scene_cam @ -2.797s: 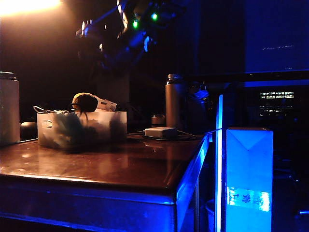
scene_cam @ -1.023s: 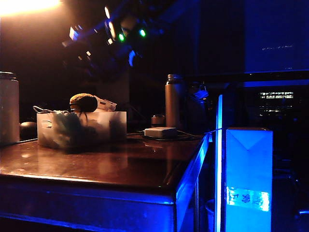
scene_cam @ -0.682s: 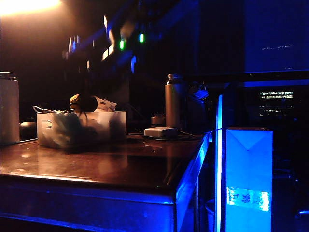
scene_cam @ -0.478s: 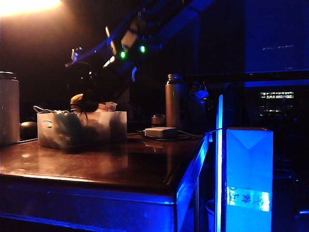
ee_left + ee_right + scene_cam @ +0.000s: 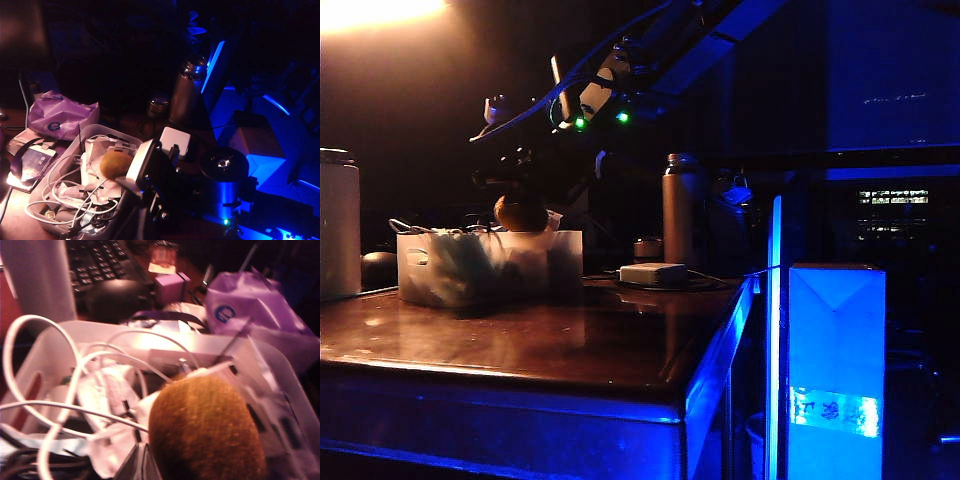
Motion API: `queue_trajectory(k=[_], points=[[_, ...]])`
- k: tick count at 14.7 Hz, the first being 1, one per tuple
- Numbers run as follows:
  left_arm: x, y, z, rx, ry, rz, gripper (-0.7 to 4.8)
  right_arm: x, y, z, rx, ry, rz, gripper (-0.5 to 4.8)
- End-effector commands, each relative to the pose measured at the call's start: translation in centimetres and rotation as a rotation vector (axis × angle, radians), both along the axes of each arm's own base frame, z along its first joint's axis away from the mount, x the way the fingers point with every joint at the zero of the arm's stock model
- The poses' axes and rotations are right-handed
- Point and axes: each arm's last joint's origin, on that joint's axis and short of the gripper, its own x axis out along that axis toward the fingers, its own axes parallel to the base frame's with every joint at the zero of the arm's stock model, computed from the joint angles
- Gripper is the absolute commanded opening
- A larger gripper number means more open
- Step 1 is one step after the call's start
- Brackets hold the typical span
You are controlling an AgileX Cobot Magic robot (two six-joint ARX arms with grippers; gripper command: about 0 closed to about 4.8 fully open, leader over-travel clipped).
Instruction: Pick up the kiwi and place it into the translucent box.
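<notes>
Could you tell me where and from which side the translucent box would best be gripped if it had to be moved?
Grip the translucent box by the slot handle in its short end wall, coming from that end: cables and the kiwi, resting in it by the shut right gripper, crowd the open top. The left gripper is out of view.
</notes>
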Motion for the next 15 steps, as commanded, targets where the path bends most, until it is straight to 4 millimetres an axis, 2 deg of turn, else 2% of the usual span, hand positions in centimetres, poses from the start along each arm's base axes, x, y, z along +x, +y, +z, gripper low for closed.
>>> queue_trajectory(k=[1, 4, 7, 9, 12, 15], points=[[-0.1, 0.0, 0.2, 0.0, -0.012, -0.005, -0.04, -0.2, 0.3, 1.6, 0.055, -0.064, 0.065, -0.01], [-0.1, 0.0, 0.2, 0.0, -0.012, -0.005, -0.04, -0.2, 0.3, 3.3, 0.081, -0.096, 0.071, -0.01], [-0.1, 0.0, 0.2, 0.001, -0.012, -0.005, -0.04, -0.1, -0.3, 5.4, 0.025, -0.093, -0.086, -0.01], [-0.1, 0.0, 0.2, 0.001, -0.014, -0.005, -0.04, 0.1, -0.8, 4.9, -0.043, -0.052, -0.169, -0.01], [-0.1, 0.0, 0.2, 0.001, -0.016, -0.005, -0.04, 0.0, -1.0, 3.6, -0.109, 0.029, -0.178, -0.01], [-0.1, 0.0, 0.2, 0.001, -0.017, -0.005, -0.04, -0.1, -1.1, 3.2, -0.133, 0.06, -0.178, -0.01]])
